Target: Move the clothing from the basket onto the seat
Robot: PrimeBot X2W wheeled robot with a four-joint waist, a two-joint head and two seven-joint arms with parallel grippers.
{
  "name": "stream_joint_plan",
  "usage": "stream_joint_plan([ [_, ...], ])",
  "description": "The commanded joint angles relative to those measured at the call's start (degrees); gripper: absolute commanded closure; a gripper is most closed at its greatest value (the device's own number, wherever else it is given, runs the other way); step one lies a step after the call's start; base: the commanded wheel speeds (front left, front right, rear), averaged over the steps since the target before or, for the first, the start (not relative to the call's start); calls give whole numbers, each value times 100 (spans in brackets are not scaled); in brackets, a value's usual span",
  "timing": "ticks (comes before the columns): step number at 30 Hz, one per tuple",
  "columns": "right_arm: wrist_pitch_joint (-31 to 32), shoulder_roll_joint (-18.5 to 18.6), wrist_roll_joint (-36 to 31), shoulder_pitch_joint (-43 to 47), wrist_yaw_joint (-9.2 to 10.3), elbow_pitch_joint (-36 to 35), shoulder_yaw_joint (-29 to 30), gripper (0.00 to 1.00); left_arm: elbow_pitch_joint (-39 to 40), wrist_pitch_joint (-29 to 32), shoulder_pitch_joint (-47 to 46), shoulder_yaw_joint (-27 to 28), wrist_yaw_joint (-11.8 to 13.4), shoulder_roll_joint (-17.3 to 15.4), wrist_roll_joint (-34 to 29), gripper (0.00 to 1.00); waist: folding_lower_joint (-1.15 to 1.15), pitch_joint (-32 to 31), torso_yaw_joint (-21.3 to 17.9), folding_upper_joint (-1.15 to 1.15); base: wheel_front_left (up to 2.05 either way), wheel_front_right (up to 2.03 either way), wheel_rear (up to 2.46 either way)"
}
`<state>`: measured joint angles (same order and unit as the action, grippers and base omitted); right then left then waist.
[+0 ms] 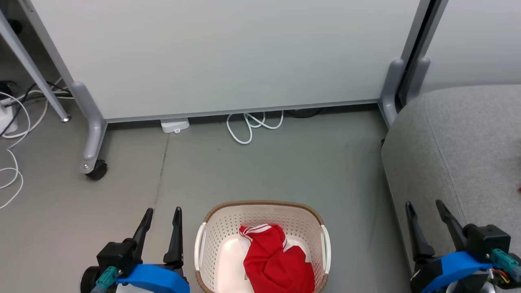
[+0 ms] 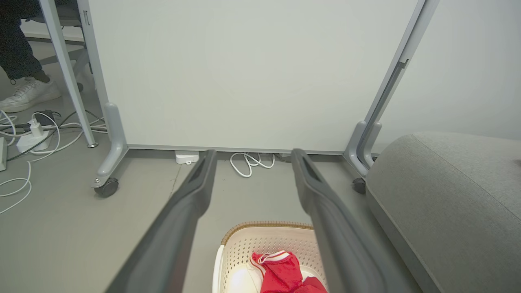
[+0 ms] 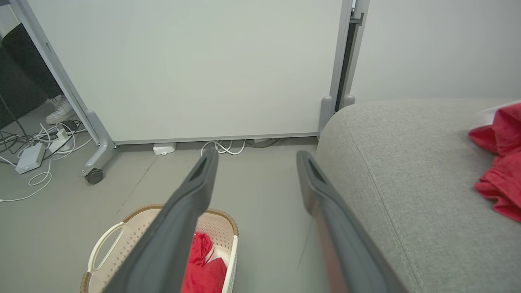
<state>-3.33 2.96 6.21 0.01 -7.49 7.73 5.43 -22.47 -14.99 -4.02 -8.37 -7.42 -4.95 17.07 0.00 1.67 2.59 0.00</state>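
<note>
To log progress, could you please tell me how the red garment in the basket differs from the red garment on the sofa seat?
The basket garment lies bunched inside the basket on the floor, still to be moved; the seat garment already rests on the grey seat. The basket garment shows a white-striped cuff; the seat garment is cut off by the right wrist view's edge. Both are bright red and crumpled.

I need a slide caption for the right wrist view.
Past the open right gripper: a laundry basket with one red garment inside, and a grey seat bearing a second red garment.
</note>
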Motion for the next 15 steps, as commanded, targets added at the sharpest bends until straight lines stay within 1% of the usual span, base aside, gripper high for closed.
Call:
stream_joint_plan([
  [1,-28,-12,11,-128,-1,-32,-37,0,8,-29,-79,-7,-8,9,-28,0,0,103,-78,0,0,0,0],
  [7,-33,-11,4,-337,-1,-139,-150,0,-10,-29,-308,-101,-8,42,-63,0,0,590,-335,0,0,0,0],
  [15,-92,-12,-25,-885,-1,-230,-379,0,-342,-29,-979,-293,-8,20,-43,0,0,1599,-763,0,0,0,0],
])
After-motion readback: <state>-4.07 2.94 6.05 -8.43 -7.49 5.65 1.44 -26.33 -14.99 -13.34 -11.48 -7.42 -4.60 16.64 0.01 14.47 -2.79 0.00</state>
